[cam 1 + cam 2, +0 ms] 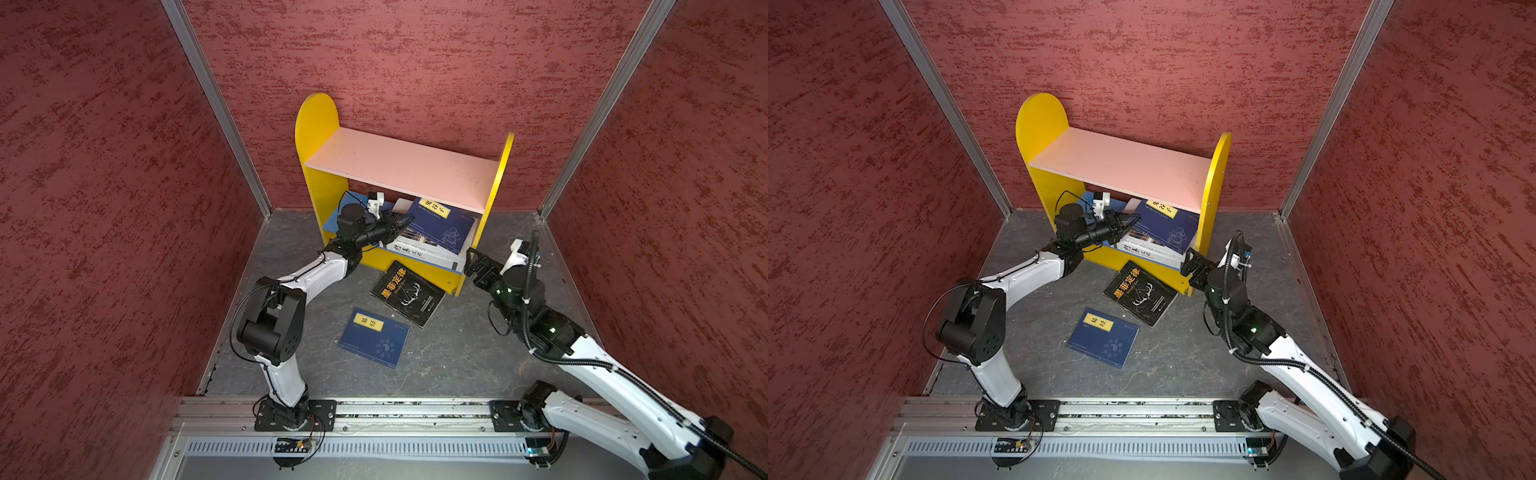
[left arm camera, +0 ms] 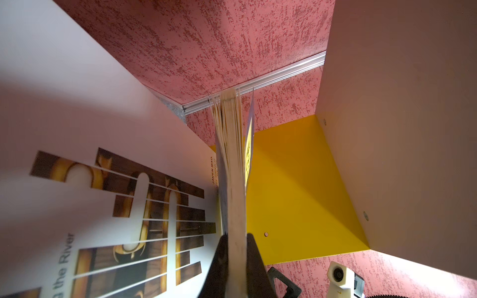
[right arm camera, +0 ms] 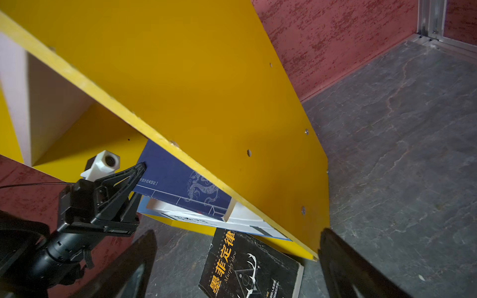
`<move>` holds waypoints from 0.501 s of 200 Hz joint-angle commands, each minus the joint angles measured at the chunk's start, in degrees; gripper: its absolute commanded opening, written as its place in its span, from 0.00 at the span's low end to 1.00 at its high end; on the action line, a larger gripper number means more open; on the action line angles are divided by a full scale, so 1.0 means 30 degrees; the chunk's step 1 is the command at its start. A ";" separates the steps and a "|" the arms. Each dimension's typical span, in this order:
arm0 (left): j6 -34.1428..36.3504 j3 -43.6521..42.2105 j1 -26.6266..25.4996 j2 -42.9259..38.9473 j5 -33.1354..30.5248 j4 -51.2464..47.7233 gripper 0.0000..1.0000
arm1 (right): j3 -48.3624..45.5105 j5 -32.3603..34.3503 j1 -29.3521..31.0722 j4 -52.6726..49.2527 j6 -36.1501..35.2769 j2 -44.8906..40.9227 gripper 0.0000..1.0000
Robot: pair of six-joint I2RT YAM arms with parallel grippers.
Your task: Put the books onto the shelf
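Note:
The shelf (image 1: 405, 164) (image 1: 1121, 164) stands against the back wall. In its lower tier a navy book (image 1: 442, 226) (image 1: 1167, 226) (image 3: 180, 180) lies tilted on two white books (image 1: 428, 253); one has a brown-bar cover (image 2: 116, 180). My left gripper (image 1: 401, 222) (image 1: 1129, 220) (image 2: 236, 245) is shut on the navy book's page edge (image 2: 229, 154). A black book (image 1: 407, 293) (image 3: 247, 268) and another navy book (image 1: 374, 337) (image 1: 1102, 337) lie on the floor in front. My right gripper (image 1: 476, 262) (image 1: 1192, 264) (image 3: 237, 232) is open at the shelf's right front corner, holding nothing.
Red textured walls close in the back and both sides, with aluminium posts (image 1: 216, 108) in the corners. The grey floor (image 1: 457, 353) ends at the metal rail (image 1: 415, 409) that carries both arm bases. The shelf's yellow right panel (image 3: 206, 90) stands close to the right gripper's fingers.

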 commanded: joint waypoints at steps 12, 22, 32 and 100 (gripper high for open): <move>0.0614 0.0440 -0.0426 0.0365 -0.1002 0.0156 0.00 | 0.1235 -0.0123 -0.0652 0.0876 0.0339 0.1279 0.99; 0.0618 0.0366 -0.0567 0.0410 -0.1282 0.0147 0.00 | 0.1232 -0.0172 -0.0899 0.1079 0.0463 0.1533 0.99; 0.0631 0.0294 -0.0672 0.0410 -0.1637 0.0147 0.00 | 0.1234 -0.0250 -0.1077 0.1334 0.0535 0.1712 0.99; 0.1032 -0.0144 -0.0996 0.0266 -0.2024 0.0147 0.00 | 0.1402 -0.1243 -0.1744 0.2006 0.0635 0.2914 0.99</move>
